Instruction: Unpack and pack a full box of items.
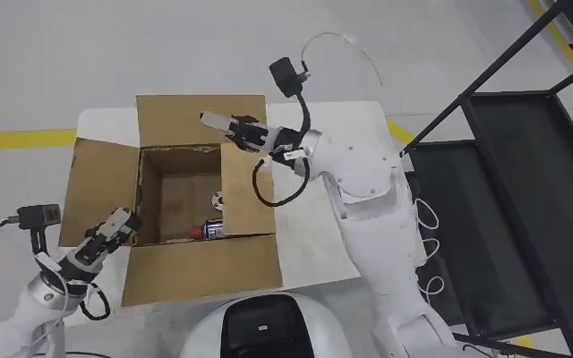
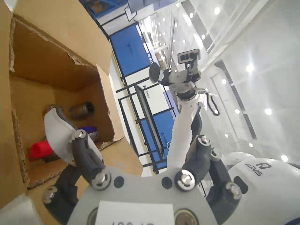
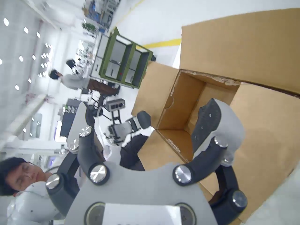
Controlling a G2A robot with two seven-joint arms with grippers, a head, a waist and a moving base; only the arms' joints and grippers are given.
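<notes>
Top view: we see the open cardboard box (image 1: 197, 267) on the white desk (image 1: 309, 242), three flaps folded out and the right one lying inward over part of the opening. Inside, a red-capped blue can (image 1: 215, 228) lies against the wall nearest the robot. A small cylinder (image 1: 216, 199) sits a little farther in, by the right wall. The left claw (image 1: 121, 224) hangs at the box's near left corner, over the rim, fingers apart, nothing in it. The right claw (image 1: 224, 123) is over the far flap near the far right corner, also holding nothing. A black rack (image 1: 488, 224) stands beside the desk on the right. Left wrist view: we look past the left claw (image 2: 126, 129) into the box (image 2: 58, 19). Its fingers (image 2: 58, 136) are spread wide with nothing between them. On the box floor we mark the red-capped blue can (image 2: 90, 129), partly hidden by the white finger, and the small cylinder (image 2: 82, 110), dark and lying on its side. The right claw (image 2: 155, 72) shows farther off; from here we cannot tell how far it is open. Right wrist view: the right claw (image 3: 145, 115) is wide open and empty, one padded finger (image 3: 211, 122) in front of the box (image 3: 234, 52). We see the box's inner walls and flaps, with the left claw (image 3: 140, 120) beyond its corner.
</notes>
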